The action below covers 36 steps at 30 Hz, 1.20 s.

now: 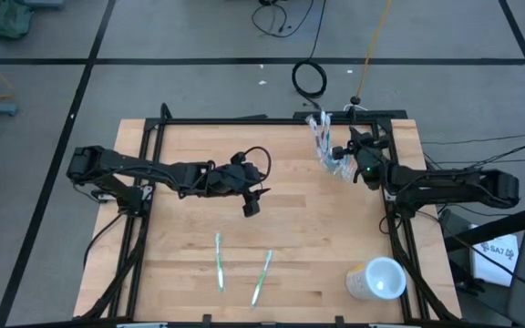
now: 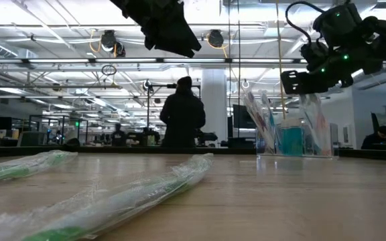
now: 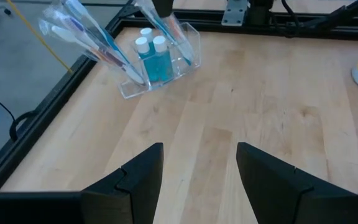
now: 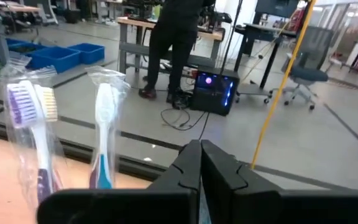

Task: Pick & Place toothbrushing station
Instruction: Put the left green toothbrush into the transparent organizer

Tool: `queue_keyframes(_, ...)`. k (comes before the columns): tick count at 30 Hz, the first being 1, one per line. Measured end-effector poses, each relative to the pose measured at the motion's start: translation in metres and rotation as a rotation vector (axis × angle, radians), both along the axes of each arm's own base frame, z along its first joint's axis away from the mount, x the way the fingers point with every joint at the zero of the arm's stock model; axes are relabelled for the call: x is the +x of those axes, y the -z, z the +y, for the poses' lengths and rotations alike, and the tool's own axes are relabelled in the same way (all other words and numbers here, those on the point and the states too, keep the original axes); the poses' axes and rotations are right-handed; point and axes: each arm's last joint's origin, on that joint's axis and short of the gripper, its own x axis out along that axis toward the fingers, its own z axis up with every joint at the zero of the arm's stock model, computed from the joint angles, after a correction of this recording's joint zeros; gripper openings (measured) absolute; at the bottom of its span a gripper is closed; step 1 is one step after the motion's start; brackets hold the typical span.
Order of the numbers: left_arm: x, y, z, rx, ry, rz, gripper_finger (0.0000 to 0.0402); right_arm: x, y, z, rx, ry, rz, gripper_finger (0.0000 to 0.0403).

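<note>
The toothbrushing station [image 1: 327, 146], a clear tumbler [image 3: 160, 62] holding wrapped toothbrushes and blue white-capped tubes [image 3: 153, 57], stands on the desk [image 1: 290, 210] at its far right corner. The right gripper [image 1: 350, 153] hangs just beside and above it, fingers pressed together; whether they pinch a wrapper edge cannot be told. Brushes [image 4: 104, 130] in the tumbler stand near upright, heads up, leaning outward away from that gripper. The left gripper [image 1: 251, 202] hovers over the desk's middle, fingers [image 3: 135, 174] apart and holding nothing. Nearer the desk's front from it lie two wrapped green toothbrushes [image 1: 219, 260], long axes running roughly front to back. A whitish cup [image 1: 377, 279] lies far to its right.
</note>
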Motion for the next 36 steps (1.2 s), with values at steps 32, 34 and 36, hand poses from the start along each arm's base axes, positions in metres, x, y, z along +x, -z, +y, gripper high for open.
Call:
queue_keyframes(32,-0.005,0.004,-0.039,-0.296,0.089,0.012,0.0212,0.019,-0.047,0.092,-0.186,-0.921,-0.286,0.0001)
queue_keyframes(34,-0.006,0.004,-0.047,-0.360,0.132,0.022,0.0212,0.019,-0.053,0.098,-0.204,-1.093,-0.376,0.0001)
queue_keyframes(36,-0.007,0.004,-0.055,-0.405,0.161,0.030,0.0212,0.018,-0.058,0.102,-0.206,-1.212,-0.459,0.0001)
